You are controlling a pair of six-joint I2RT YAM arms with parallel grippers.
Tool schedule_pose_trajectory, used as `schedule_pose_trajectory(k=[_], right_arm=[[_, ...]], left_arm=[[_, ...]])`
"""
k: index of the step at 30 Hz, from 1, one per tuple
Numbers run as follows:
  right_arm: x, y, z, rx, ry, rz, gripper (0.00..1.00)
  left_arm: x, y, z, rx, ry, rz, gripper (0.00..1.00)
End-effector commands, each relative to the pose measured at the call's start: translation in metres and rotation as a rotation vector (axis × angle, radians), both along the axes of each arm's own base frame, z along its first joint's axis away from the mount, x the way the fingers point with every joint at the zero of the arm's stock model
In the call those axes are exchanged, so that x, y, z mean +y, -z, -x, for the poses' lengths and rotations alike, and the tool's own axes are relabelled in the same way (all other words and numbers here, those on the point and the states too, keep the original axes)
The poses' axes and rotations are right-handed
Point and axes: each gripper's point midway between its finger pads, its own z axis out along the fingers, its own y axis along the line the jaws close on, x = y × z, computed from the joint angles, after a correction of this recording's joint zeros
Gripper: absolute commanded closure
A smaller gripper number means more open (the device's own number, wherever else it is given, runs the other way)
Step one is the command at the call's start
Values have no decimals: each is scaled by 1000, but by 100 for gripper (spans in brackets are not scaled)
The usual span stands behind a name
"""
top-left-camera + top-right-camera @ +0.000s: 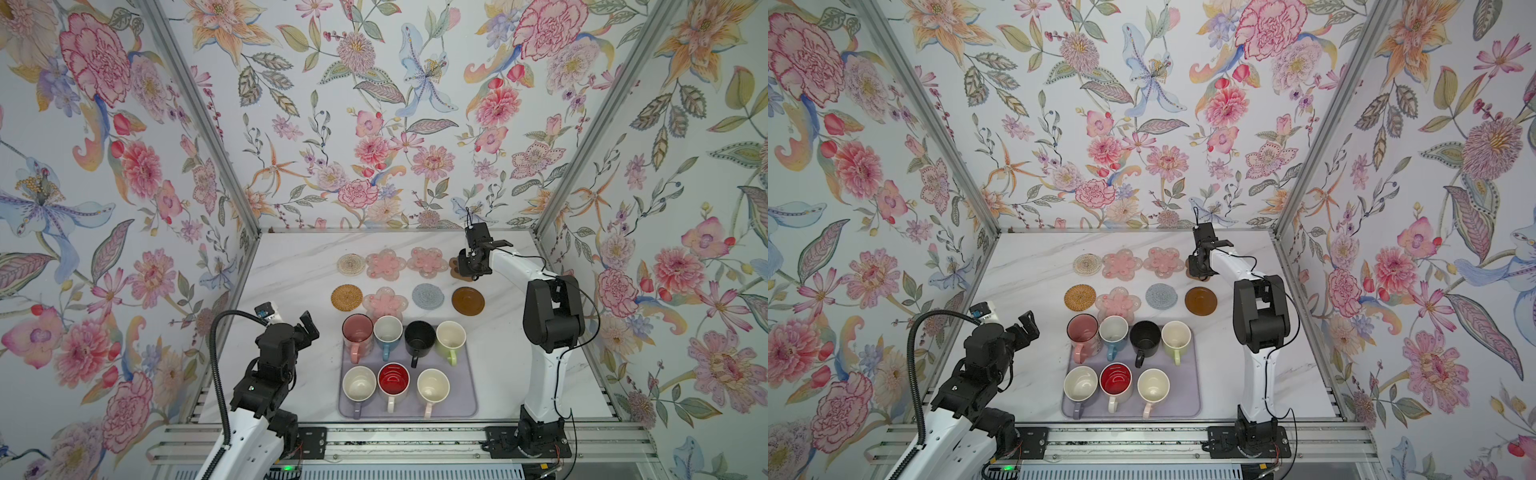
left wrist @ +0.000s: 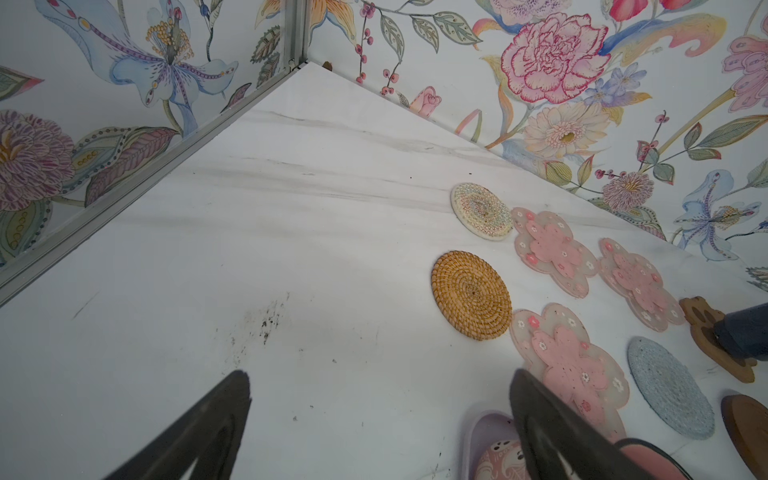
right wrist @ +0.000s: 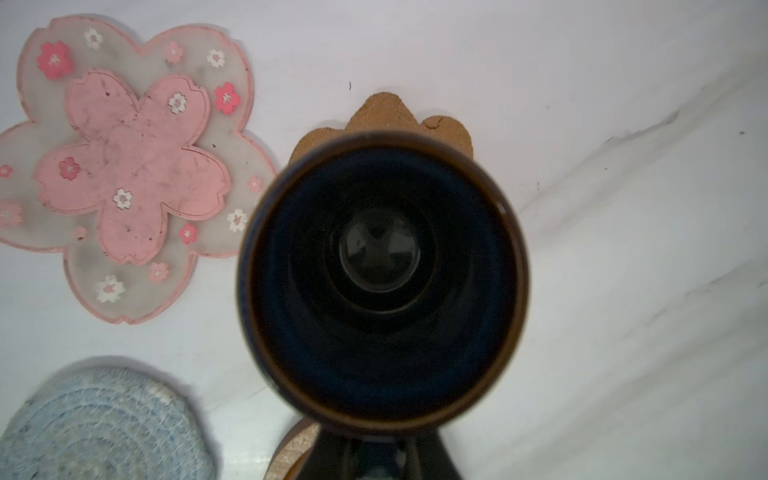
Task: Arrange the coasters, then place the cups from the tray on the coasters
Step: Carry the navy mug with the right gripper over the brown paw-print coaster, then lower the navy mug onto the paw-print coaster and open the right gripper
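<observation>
Navy mug (image 3: 384, 266) is hanging centred over the paw coaster (image 3: 382, 112) to land squarely, right jaws clamping it; left jaws gaping empty.

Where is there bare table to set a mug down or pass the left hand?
Widest: the table between the left wall and the rattan coaster. A strip behind the far coasters. Some right of the tray, up to the right arm. Crowded: coasters nearly touch, mugs crowd the tray.
</observation>
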Motion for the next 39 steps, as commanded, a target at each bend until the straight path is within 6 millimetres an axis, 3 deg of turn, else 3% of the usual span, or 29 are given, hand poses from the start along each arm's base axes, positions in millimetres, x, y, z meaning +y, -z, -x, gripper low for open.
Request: schedule_pose_trajectory(k=[1,32,35,39], right_arm=[[2,-16,-16,-59,-9,-12,100],[1,7,-17,-11,8,-55,100],[1,5,-16,-12,13,-59,89],[4,-3,-15,-26,9,-81,61]], left_arm=[[4,-8,-1,-16,-16,-11,1],[5,-9,-2,-17,-17,-7,1],[4,-9,-1,-16,-15,-7,1],[5,-10,-1,-17,-18,-7,1]])
